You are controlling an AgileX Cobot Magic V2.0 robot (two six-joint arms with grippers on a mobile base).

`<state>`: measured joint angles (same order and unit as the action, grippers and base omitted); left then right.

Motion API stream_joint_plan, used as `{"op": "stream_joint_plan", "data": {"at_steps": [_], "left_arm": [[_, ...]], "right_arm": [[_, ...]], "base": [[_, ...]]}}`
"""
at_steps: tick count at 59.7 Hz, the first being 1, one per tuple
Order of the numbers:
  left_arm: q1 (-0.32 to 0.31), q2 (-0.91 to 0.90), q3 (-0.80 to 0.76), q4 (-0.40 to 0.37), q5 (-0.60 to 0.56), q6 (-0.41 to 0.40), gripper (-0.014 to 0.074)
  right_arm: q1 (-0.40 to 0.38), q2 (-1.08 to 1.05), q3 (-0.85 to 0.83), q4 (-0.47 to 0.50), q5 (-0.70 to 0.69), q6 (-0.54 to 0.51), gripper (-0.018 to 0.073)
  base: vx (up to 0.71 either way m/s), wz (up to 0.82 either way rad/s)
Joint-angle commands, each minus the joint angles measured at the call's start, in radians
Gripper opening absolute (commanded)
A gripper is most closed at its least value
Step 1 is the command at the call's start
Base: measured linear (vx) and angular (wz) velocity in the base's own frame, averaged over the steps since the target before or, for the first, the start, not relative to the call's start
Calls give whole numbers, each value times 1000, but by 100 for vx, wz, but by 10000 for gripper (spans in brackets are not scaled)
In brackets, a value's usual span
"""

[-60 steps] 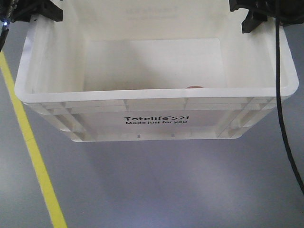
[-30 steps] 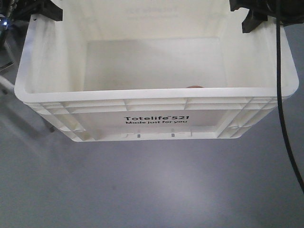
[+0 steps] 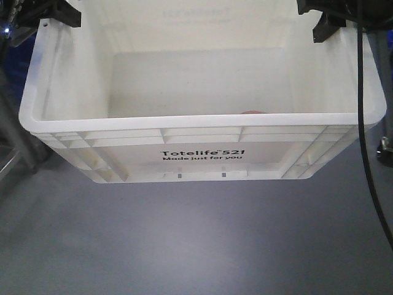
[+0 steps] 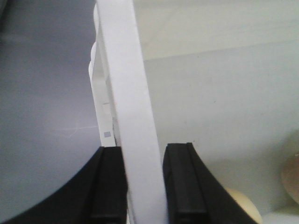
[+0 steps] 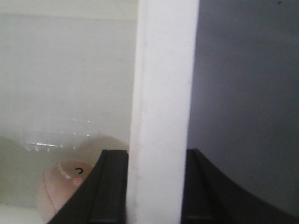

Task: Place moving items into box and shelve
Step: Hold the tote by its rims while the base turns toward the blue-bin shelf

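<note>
The white box [image 3: 196,126], printed "Totelife 521", hangs above the grey floor, held by both side rims. My left gripper [image 3: 59,15] is shut on the left rim [image 4: 126,88]; its black fingers [image 4: 187,186] straddle the wall in the left wrist view. My right gripper [image 3: 324,23] is shut on the right rim [image 5: 161,84]. Inside the box lie the moving items: a pale cream ball [image 4: 244,206] and a pinkish-brown ball [image 5: 60,186], which just peeks over the front rim [image 3: 252,112] and shows at the left wrist view's edge [image 4: 292,179].
A black cable [image 3: 363,160] hangs down the right side in front of the box. Dark blue shapes [image 3: 11,67] and a grey metal leg [image 3: 13,138] stand at the left. A small wheel [image 3: 385,150] shows at the right edge.
The box and both grippers keep their place in the view, but the floor behind has shifted: the yellow line is gone and dark shapes and a leg have come in at left.
</note>
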<state>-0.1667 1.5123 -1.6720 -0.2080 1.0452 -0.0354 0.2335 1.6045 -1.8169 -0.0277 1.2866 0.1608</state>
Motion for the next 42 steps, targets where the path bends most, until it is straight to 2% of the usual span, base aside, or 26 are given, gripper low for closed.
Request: {"op": "stream_joint_plan", "data": {"at_steps": [1, 24, 42], "left_arm": [[7, -53, -43, 30, -118, 9, 0], [7, -53, -43, 30, -118, 9, 0], [7, -53, -43, 30, -119, 9, 0]], "right_arm": [[-14, -59, -42, -68, -8, -13, -5], [-14, -59, -42, -68, -8, -13, -5], [-14, -59, -42, -68, -4, -13, -5]], "base": [[41, -74], [40, -71], [41, -52]]}}
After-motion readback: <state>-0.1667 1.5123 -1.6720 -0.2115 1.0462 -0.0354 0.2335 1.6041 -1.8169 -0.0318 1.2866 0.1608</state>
